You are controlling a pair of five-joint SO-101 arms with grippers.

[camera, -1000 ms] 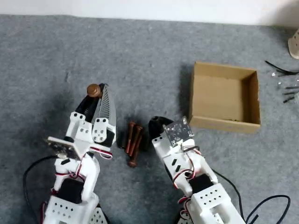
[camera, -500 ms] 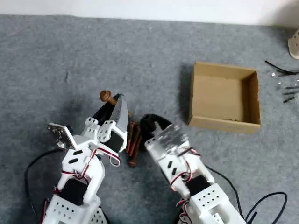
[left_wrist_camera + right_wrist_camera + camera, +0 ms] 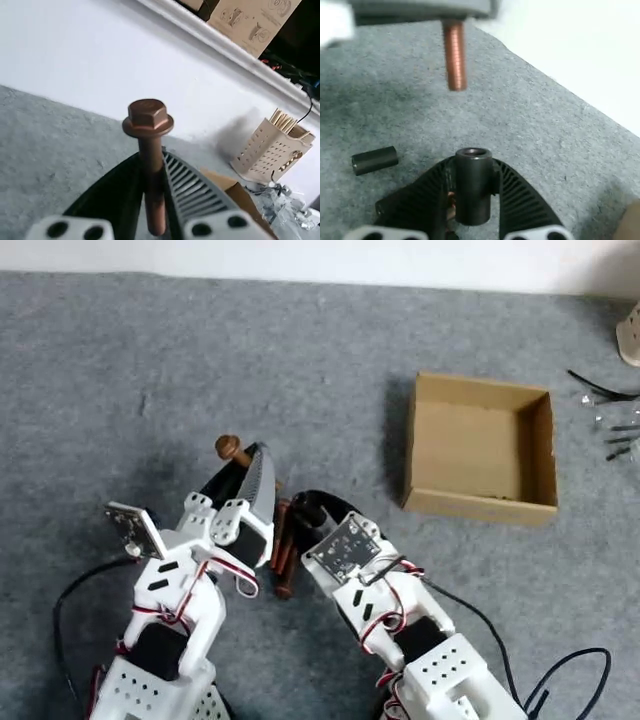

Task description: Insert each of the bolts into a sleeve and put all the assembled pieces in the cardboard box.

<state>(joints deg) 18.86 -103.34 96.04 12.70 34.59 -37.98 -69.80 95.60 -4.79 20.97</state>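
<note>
In the high view, our left gripper [image 3: 256, 462], in the lower left of the frame, pinches a copper-coloured hex-head bolt [image 3: 229, 448] by its shank. Over the last second this arm has swung toward the centre. The right gripper [image 3: 312, 510] has turned leftward to meet it. Both now crowd over a few loose copper-coloured bolts [image 3: 285, 545] lying at lower centre on the grey felt table cover [image 3: 150, 350]. The open brown cardboard box [image 3: 480, 504] sits at right centre, well apart from both arms, and we see no assembled piece in it.

In the left wrist view, the left gripper [image 3: 152, 157] has its jaws pressed onto the bolt [image 3: 148, 117], with the hex head standing clear of the fingertips. A beige perforated holder [image 3: 272, 147] stands against the white wall behind.

In the right wrist view, the right gripper [image 3: 472, 167] clamps a black cylindrical sleeve [image 3: 473, 195] upright with its bore open. The bolt's threaded end [image 3: 454, 55] hangs near that bore but apart from it and off its axis. A second black sleeve [image 3: 375, 160] lies on its side on the felt.

We judge that the two arms have closed in for an insertion. The shank needs to be centred over the bore before it can go in.
</note>
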